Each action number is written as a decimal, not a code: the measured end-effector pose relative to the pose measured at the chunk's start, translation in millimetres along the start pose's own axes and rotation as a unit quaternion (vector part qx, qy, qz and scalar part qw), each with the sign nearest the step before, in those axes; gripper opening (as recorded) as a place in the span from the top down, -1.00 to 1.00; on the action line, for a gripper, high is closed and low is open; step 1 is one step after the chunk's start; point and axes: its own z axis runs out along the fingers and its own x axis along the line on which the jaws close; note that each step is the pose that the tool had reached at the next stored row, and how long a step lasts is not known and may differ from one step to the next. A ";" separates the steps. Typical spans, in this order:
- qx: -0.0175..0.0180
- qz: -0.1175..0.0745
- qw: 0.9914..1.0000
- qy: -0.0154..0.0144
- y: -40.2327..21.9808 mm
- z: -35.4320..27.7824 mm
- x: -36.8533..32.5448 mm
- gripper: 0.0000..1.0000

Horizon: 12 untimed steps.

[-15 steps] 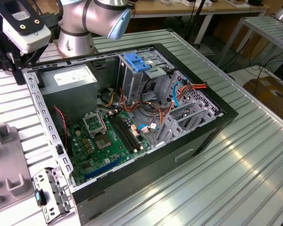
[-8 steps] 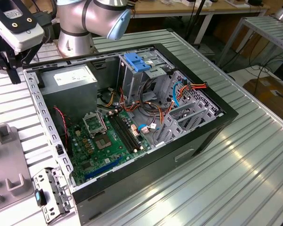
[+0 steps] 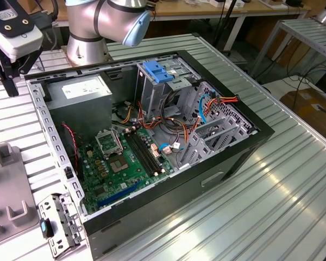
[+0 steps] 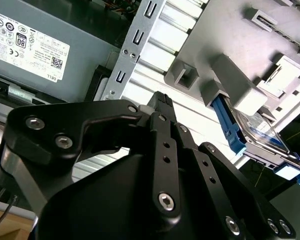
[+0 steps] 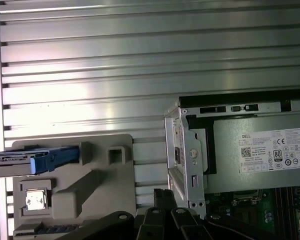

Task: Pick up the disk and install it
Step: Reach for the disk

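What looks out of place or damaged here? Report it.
Nothing looks damaged or spilled. The disk stands on edge in its grey holder beside the open computer case, not installed. A metal bracket lies outside the case, by its corner.

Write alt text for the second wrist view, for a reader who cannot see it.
A black gripper, shut and empty, stands in the foreground against a ribbed metal table. Beyond it the disk, with blue rails, sits in a grey holder; a grey power supply lies opposite.
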 end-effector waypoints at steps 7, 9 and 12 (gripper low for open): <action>0.000 0.000 1.000 0.000 0.0 0.0 0.4 0.79; 0.000 0.000 1.000 0.000 0.0 0.0 0.5 0.79; 0.000 0.000 1.000 0.000 0.2 0.0 1.7 0.79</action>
